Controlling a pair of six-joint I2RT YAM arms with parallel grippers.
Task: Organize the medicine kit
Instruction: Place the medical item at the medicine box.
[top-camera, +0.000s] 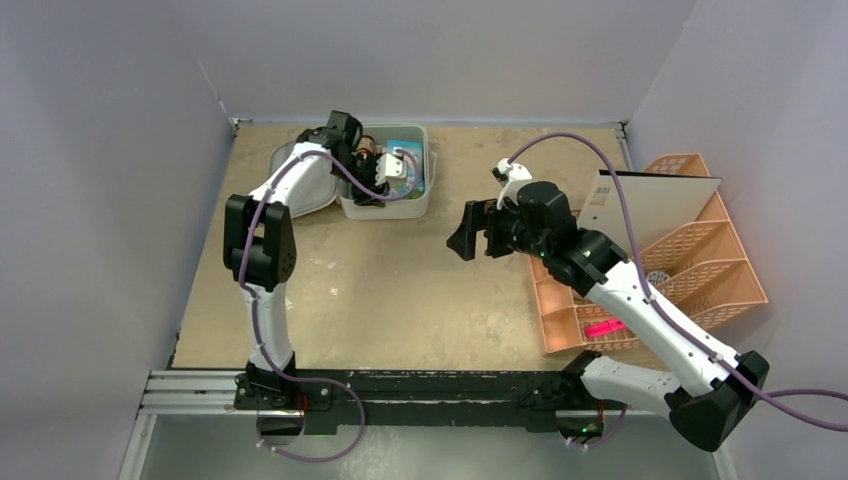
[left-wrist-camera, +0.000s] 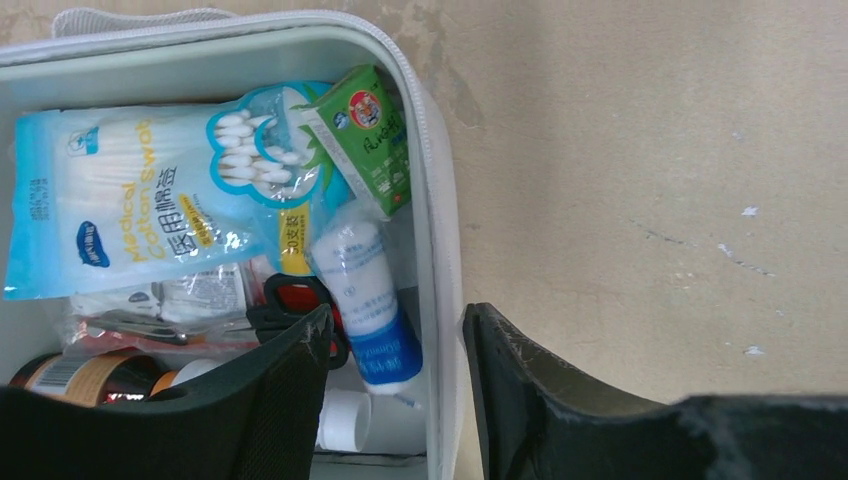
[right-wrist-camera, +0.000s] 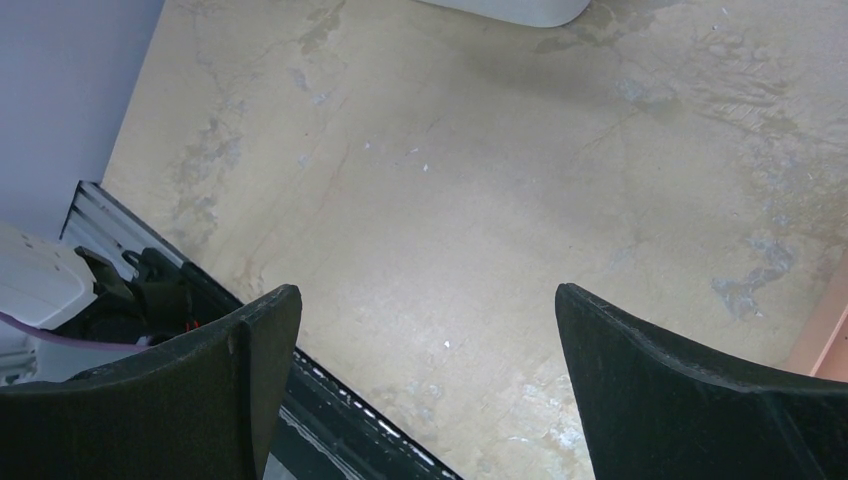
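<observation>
The left tool (top-camera: 372, 178) hangs over the white, rounded-rectangular hinged plastic medicine kit (top-camera: 395, 212). The kit lies open at the far side of the tan desk (top-camera: 400, 300), with its lid (top-camera: 312, 198) flat on the side away from the right tool.

In the left wrist view, the left tool (left-wrist-camera: 398, 315) stands at a middling width with nothing clamped. One finger (left-wrist-camera: 270, 400) is over the inside of the medicine kit (left-wrist-camera: 440, 250) and the other (left-wrist-camera: 540, 400) is over bare desk (left-wrist-camera: 650, 200). The kit's side wall runs between them, close to the outer finger; I cannot tell whether they touch.

Ahead of the inner finger lies a blue-and-white plastic packet of cotton swabs (left-wrist-camera: 120, 200). A small green cardboard box (left-wrist-camera: 372, 135) is propped in the far corner, and a white roll in blue-printed wrap (left-wrist-camera: 362, 300) lies along the wall. Just beside that finger are a red-and-black loop handle (left-wrist-camera: 292, 295), a white round cap (left-wrist-camera: 345, 420) and a brown bottle (left-wrist-camera: 70, 375).

The right tool (top-camera: 465, 238) hovers above the middle of the desk, well apart from the medicine kit, its jaws spread wide and empty. Its wrist view shows the right tool (right-wrist-camera: 425, 292) over bare desk (right-wrist-camera: 480, 180), with a corner of the medicine kit (right-wrist-camera: 510, 8) far ahead.

Behind the right tool, beside its arm, stands a peach-orange lattice plastic organizer (top-camera: 700, 270) with a pale flat board (top-camera: 655, 205) leaning in it. A small bright pink thing (top-camera: 603, 328) shows at its near end.
</observation>
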